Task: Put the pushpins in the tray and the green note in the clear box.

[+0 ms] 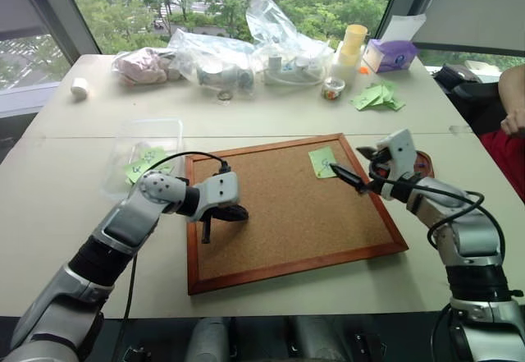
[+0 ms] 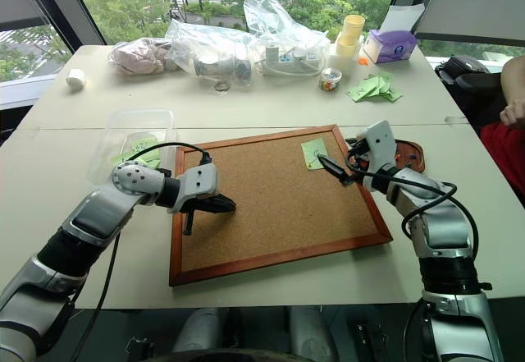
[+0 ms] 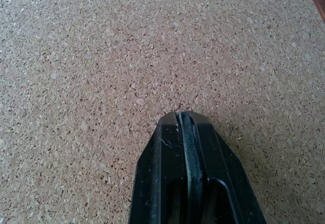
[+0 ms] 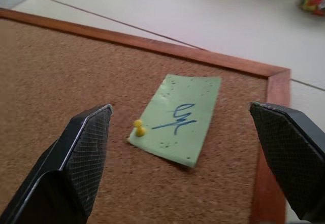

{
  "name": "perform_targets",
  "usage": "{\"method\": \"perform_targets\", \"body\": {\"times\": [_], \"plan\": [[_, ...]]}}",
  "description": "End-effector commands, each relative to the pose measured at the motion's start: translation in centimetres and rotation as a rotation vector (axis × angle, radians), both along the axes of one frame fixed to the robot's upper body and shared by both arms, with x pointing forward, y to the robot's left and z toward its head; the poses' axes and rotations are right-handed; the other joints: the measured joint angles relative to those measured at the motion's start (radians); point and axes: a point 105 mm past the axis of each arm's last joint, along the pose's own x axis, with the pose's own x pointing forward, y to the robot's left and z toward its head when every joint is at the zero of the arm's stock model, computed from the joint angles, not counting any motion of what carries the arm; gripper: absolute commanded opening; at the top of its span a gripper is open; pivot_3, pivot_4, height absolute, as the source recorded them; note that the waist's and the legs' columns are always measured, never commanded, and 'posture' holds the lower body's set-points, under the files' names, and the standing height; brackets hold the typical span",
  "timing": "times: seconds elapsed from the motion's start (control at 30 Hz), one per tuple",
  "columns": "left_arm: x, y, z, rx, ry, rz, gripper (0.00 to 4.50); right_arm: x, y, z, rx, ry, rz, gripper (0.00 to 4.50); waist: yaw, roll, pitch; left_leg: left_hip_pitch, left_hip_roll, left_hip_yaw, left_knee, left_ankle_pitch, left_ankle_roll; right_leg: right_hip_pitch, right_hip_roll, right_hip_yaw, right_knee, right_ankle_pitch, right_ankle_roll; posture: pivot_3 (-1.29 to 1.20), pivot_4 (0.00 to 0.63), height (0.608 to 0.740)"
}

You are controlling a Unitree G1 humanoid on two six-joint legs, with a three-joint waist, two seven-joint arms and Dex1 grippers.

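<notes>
- One pin is my big worry. From the head view, I see the green note lying on the cork board, near the board's far right corner. My right gripper hangs just beside the note, over the board's right edge, with its jaws wide apart and nothing in them. If I close them on the paper first, the pin may tear it.
- From the same view, the tray sits just off the board's right edge, behind my right arm. I cannot tell what is in it. If I swing back to it too fast, I think my arm could bump the tray along the table.
- The clear box sits off the board's far left corner, with green paper already in it. That is a long way from the note, so the note could slip out on the way.
- My left gripper is over the left part of the board. In the left wrist view its jaws are pressed tight together, holding nothing, above bare cork. It could scrape the board if I lower it.
- In the right wrist view, a small yellow pushpin stands at one corner of the note, between my wide-open fingers. It is tiny, so my jaws may miss it or flick it away.
</notes>
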Motion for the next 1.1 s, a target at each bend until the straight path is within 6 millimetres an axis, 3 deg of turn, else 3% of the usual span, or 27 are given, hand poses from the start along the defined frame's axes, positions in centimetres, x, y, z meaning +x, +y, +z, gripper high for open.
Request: {"method": "perform_targets", "body": {"times": [0.03,0.43,0.53,0.77,0.8,1.0,1.1], "plan": [[0.2,0.0,0.5,-0.001,-0.027,-0.003,0.00,0.1,1.7,0.4,0.028,-0.017,0.050,4.44,-0.001,0.000,0.000,0.000,0.000,0.000,0.000,0.000,0.000,0.000,0.000,0.000,0.000,0.000,0.000,0.00,0.150,0.738],[-0.2,-0.2,0.4,-0.008,-0.019,0.002,0.00,0.9,2.6,-1.7,0.028,0.089,0.098,4.44,-0.001,0.000,0.000,0.000,0.000,0.000,0.000,0.000,0.000,0.000,0.000,0.000,0.000,0.000,0.000,0.00,0.150,0.738],[-0.2,-0.2,0.3,-0.010,-0.017,0.004,0.00,1.1,2.7,-2.5,0.009,0.115,0.106,3.73,-0.002,0.000,0.000,0.000,0.000,0.000,0.000,0.000,0.000,0.000,0.000,0.000,0.000,0.000,0.000,0.00,0.150,0.738],[-0.3,-0.3,0.3,-0.014,-0.018,0.011,0.00,1.1,2.7,-3.5,-0.027,0.147,0.108,0.29,-0.002,0.000,0.000,0.000,0.000,0.000,0.000,0.000,0.000,0.000,0.000,0.000,0.000,0.000,0.000,0.00,0.150,0.738],[-0.3,-0.3,0.3,-0.014,-0.018,0.012,0.00,1.0,2.8,-3.6,-0.035,0.148,0.108,0.13,-0.002,0.000,0.000,0.000,0.000,0.000,0.000,0.000,0.000,0.000,0.000,0.000,0.000,0.000,0.000,0.00,0.150,0.738],[-0.5,-0.2,0.2,-0.011,-0.013,0.013,0.00,1.0,2.7,-3.5,-0.058,0.121,0.101,0.13,-0.004,-0.001,0.000,0.000,0.000,0.000,0.000,0.000,0.000,0.000,0.000,0.000,0.000,0.000,0.000,0.00,0.150,0.738],[-0.6,-0.1,0.0,-0.001,-0.006,0.010,0.00,1.3,2.6,-2.3,-0.056,0.046,0.092,0.13,-0.004,-0.001,0.000,0.000,0.000,0.000,0.000,0.000,0.000,0.000,0.000,0.000,0.000,0.000,0.000,0.00,0.150,0.738]]}}
